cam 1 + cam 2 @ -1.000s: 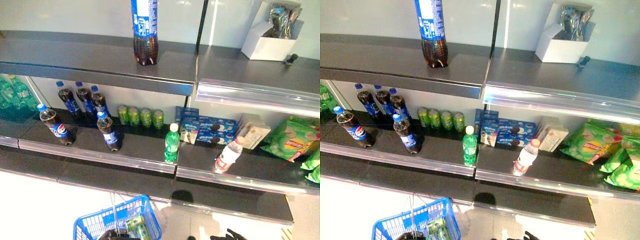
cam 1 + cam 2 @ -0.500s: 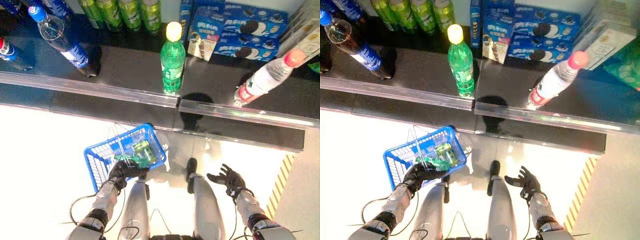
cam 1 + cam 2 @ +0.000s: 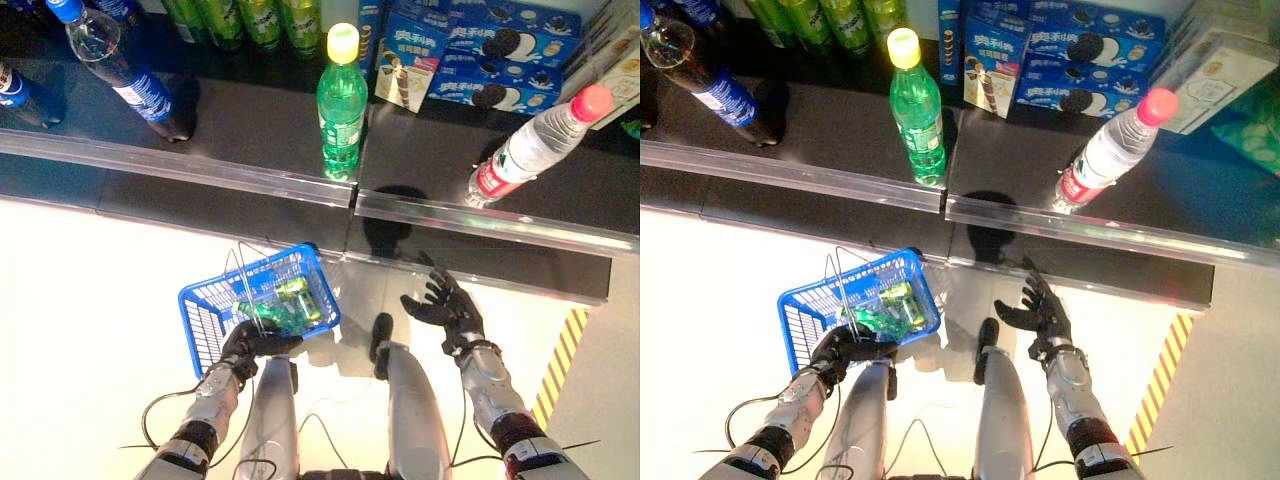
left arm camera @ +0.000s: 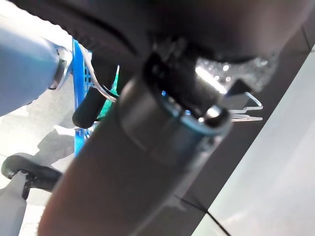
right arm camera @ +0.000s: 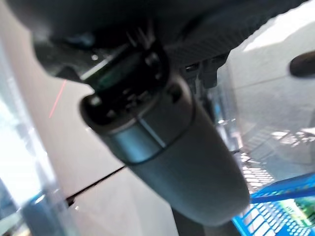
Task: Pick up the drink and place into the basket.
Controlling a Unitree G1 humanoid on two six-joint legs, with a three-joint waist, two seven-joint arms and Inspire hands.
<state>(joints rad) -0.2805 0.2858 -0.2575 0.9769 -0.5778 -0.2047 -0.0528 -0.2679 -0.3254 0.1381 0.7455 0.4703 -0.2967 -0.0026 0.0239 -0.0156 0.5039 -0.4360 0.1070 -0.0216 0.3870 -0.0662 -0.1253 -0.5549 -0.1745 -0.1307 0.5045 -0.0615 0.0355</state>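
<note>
Below shelf edge, left hand clasps basket; right hand splayed, empty.

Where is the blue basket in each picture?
Left eye view: blue basket low and left of middle, on the floor side below the shelf.
Right eye view: low on the left.
Left wrist view: a blue strip behind the arm.
Right wrist view: a blue corner.
Shared landmark: the green bottle upright on the shelf, eye views only.
</note>
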